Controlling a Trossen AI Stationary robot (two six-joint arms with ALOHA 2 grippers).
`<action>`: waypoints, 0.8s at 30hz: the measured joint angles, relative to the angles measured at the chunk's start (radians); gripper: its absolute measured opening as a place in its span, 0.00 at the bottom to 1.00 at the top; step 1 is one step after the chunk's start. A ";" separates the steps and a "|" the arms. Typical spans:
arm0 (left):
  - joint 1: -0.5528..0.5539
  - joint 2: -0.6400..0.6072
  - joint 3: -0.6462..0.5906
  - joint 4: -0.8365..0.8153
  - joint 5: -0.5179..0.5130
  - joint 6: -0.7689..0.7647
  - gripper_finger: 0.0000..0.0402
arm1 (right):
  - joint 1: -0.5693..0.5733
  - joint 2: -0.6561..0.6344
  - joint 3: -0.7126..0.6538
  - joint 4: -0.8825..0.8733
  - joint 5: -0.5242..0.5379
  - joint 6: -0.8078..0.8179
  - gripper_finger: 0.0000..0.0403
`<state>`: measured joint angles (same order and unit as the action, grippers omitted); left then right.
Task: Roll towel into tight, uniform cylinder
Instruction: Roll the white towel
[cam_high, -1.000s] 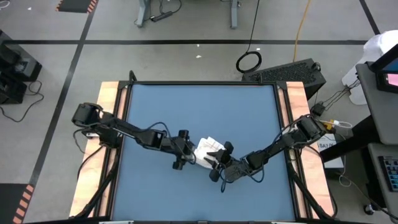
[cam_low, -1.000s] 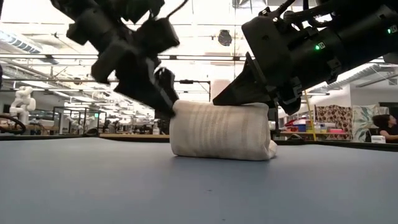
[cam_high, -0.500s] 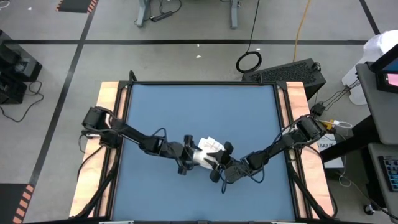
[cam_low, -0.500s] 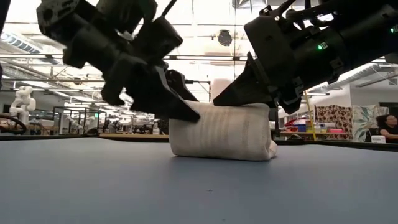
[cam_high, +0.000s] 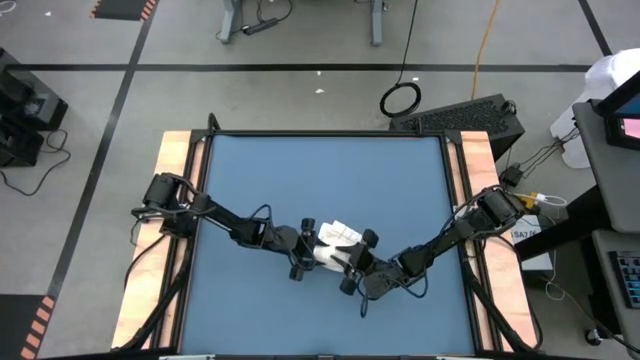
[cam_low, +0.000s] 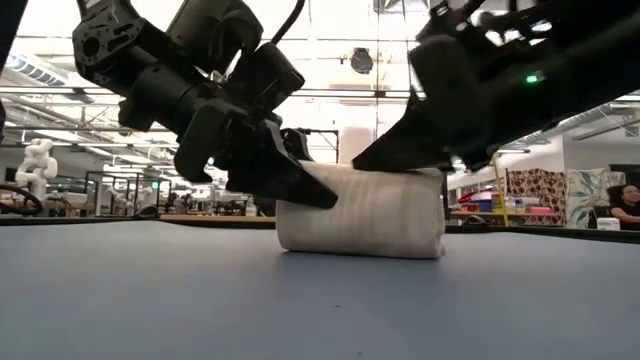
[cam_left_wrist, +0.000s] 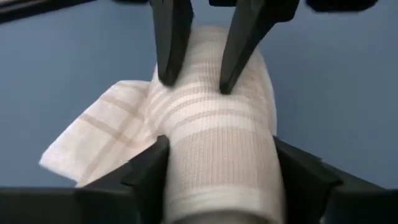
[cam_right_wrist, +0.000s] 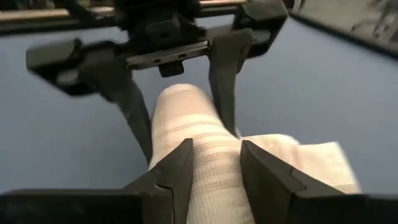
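Since the earlier frame, the left gripper (cam_low: 300, 185) has come further over its end of the roll, and its two dark fingers now sit on both sides of it, half spread and seeming to narrow; a firm grip I cannot confirm. Between these fingers lies the white soft cloth towel with faint grey lines (cam_low: 362, 212), already a thick short cylinder lying on its side. At the opposite end the right gripper (cam_right_wrist: 214, 162) straddles the roll, its fingers pressed against both flanks. A loose flat tail of cloth (cam_left_wrist: 99, 140) still lies out beside the roll on the blue table (cam_high: 300, 175). This towel looks light, soft and easy to squash, so I judge holding near both ends, gently, is best.
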<state>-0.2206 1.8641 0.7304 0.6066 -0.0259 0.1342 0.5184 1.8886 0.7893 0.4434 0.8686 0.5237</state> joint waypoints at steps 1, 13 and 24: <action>0.007 0.000 0.001 0.001 0.020 -0.013 0.57 | 0.013 -0.011 0.000 -0.006 0.019 -0.042 0.32; 0.078 0.000 0.001 -0.014 0.196 -0.119 0.46 | 0.162 -0.021 -0.002 0.049 0.124 -0.345 0.63; 0.078 0.002 0.000 -0.013 0.202 -0.122 0.46 | 0.093 0.085 0.003 0.158 0.156 -0.271 0.68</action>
<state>-0.1425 1.8656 0.7303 0.5935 0.1763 0.0119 0.6110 1.9741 0.7921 0.6012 1.0242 0.2528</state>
